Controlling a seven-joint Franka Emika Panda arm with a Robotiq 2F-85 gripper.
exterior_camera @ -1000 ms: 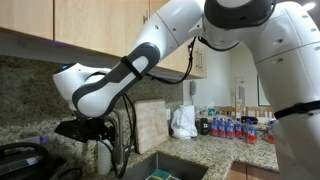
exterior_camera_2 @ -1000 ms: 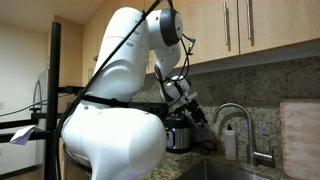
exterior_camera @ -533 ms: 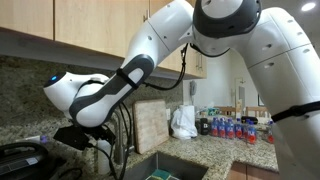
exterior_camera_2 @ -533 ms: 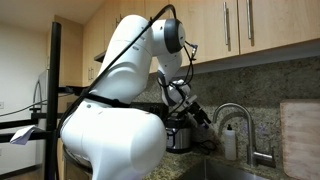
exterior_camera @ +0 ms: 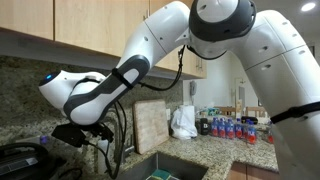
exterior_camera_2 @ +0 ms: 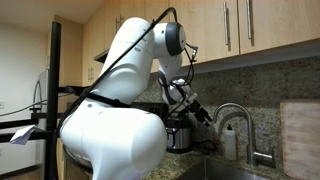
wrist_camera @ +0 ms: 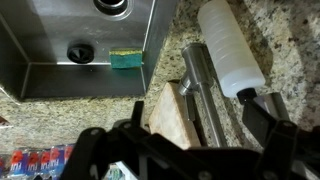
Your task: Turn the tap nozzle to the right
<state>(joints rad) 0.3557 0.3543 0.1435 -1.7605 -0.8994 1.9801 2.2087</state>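
Behind the sink [wrist_camera: 40, 40], the tap [wrist_camera: 198, 80] rises from the granite desk [wrist_camera: 292, 40], just beside a white bottle [wrist_camera: 228, 50]. In an exterior view its arch [exterior_camera_2: 233, 106] shows with the hand [exterior_camera_2: 203, 116] close by on the tip side, apart from it. In the wrist view the hand [wrist_camera: 185, 132] is spread wide and grips nothing, and the tap lies between the two dark fingers [wrist_camera: 268, 115].

Handling, as a judgement: the tap is rigid brushed steel, smooth and likely slippery. It is fixed at the base, so it only swivels and cannot be lifted. The best hold is on the arch or near the downturned tip, where leverage is greatest. A sideways push may do as well as a pinch.

Counts:
- tap: 1
- white bottle: 1
- sponge [wrist_camera: 127, 60] in the sink: 1
- cutting board [exterior_camera: 150, 124] against the wall: 1
- white bag [exterior_camera: 183, 122]: 1
- small bottles [exterior_camera: 232, 128]: a row, too small to count
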